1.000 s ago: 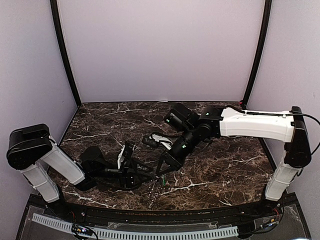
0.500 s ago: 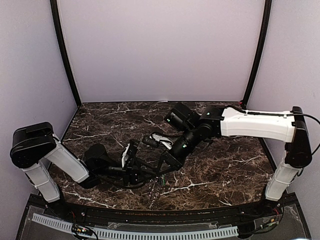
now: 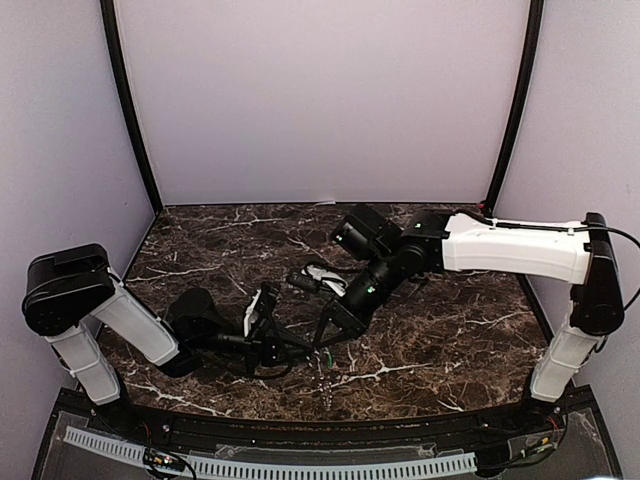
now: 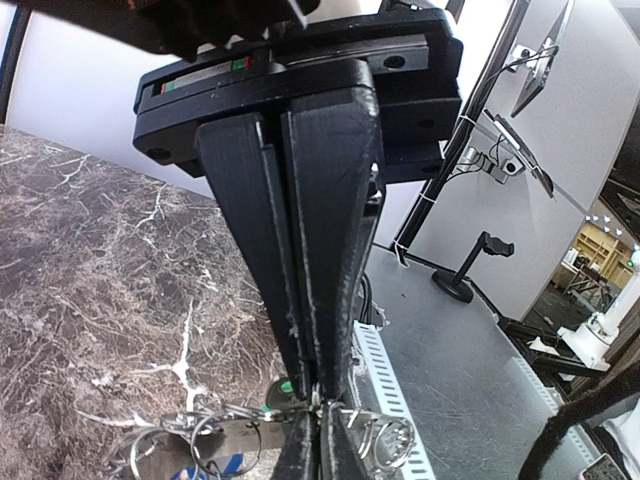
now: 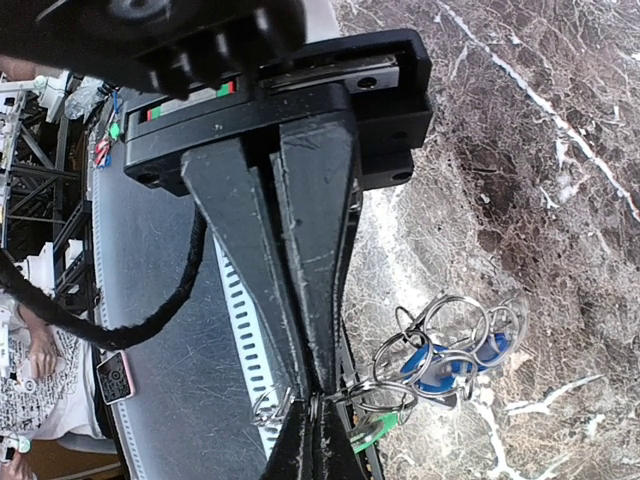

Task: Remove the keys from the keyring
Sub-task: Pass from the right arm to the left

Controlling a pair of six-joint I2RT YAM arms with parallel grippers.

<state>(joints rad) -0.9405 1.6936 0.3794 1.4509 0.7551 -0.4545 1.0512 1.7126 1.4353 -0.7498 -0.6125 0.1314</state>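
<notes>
- The left arm (image 3: 130, 325) has swung in a little over the last second. Its wrist now sits further from the bench's left edge and closer to the right arm (image 3: 500, 250).
- The bunch has moved with it. The keyring (image 5: 400, 345), a tangle of thin silver wire loops, now hangs a touch further right than before, below the spot where the two sets of jaws meet. That spot is near the middle of the bench's (image 3: 450, 330) near edge.
- The left jaws are closed, and the left wrist view shows them pinching a small wire loop right at their tips.
- The right jaws are also closed tight on a wire loop, nipped at their very tips, with the rest of the bunch dangling just beside them.
- The blue keys (image 5: 432, 366) and the green key (image 5: 377, 430) are all threaded on the loops. I see nothing lying loose on the marble.
- I cannot tell whether the bunch brushes the bench or hangs just clear of it.
- To my eye the shift was only a re-positioning or a first tug between the two grips. No key has come off, so the real work of opening a loop and sliding a key along it lies ahead.
</notes>
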